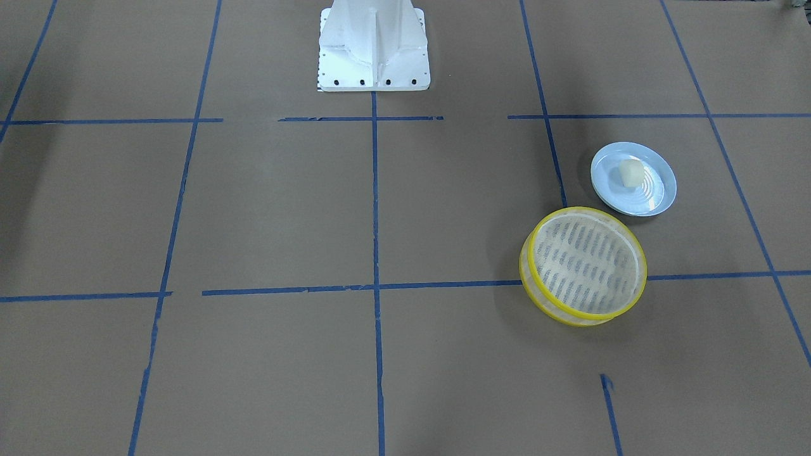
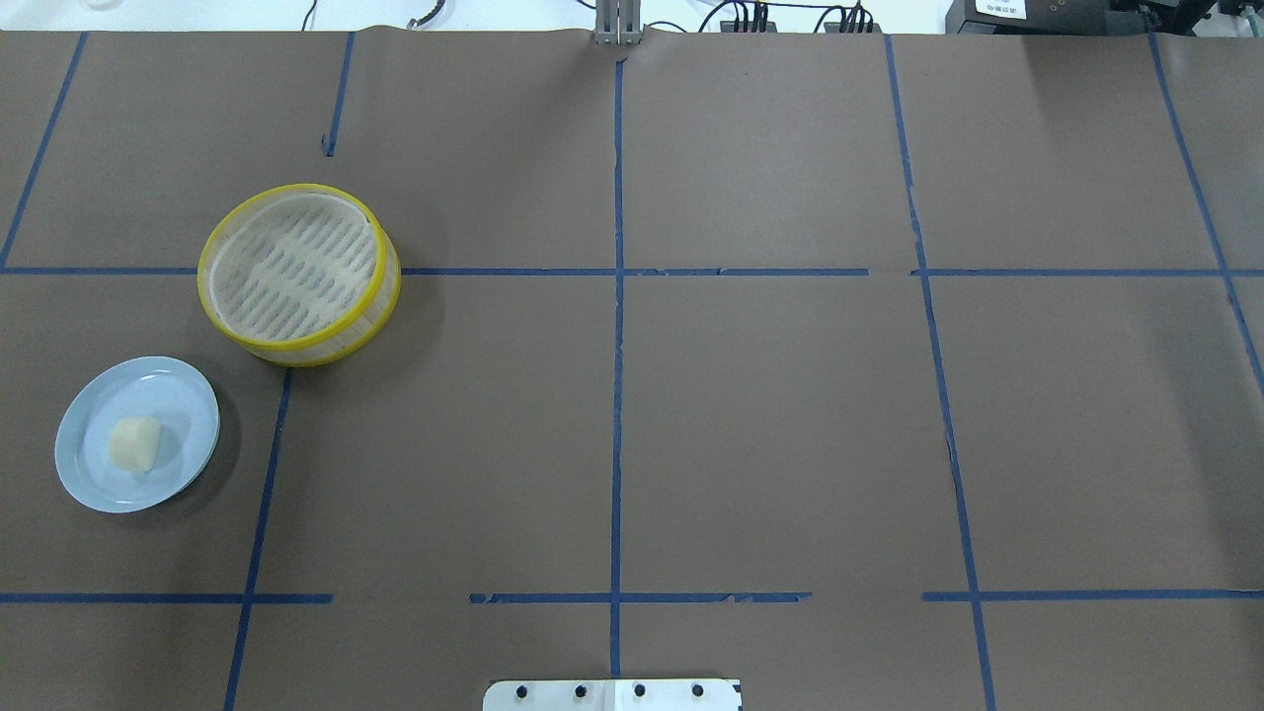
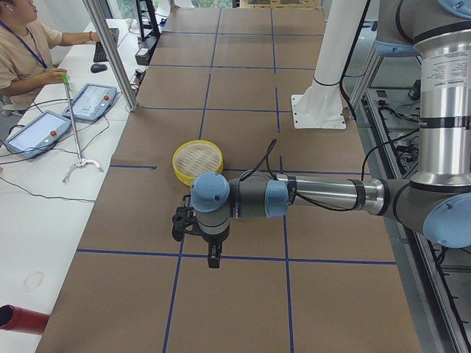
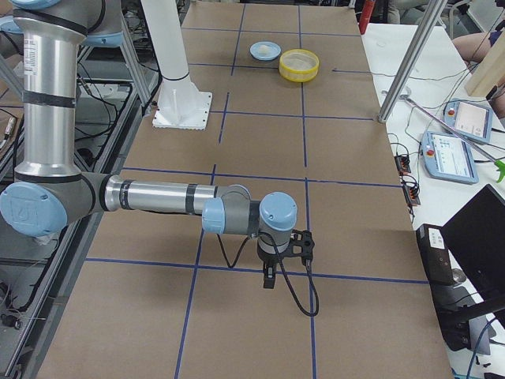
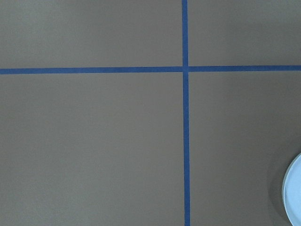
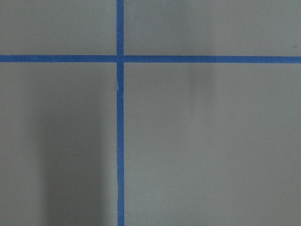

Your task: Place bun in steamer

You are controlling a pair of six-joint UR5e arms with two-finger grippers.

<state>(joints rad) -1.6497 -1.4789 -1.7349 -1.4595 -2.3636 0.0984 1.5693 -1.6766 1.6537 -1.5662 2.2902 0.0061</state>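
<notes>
The cream-white bun (image 1: 632, 172) lies on a pale blue plate (image 1: 659, 197), which also shows in the overhead view (image 2: 89, 476) with the bun (image 2: 134, 442) on it. The yellow-rimmed steamer (image 1: 586, 263) stands empty beside the plate, also in the overhead view (image 2: 294, 269). The left gripper (image 3: 213, 257) shows only in the exterior left view, hanging above the table on the near side of the steamer (image 3: 197, 159). The right gripper (image 4: 269, 280) shows only in the exterior right view, far from the steamer (image 4: 298, 63). I cannot tell whether either is open or shut.
The white robot base (image 1: 374, 50) stands at the table's middle edge. Blue tape lines cross the brown table cover. The plate's rim (image 5: 294, 197) shows at the lower right of the left wrist view. An operator (image 3: 22, 51) sits at a side desk with tablets.
</notes>
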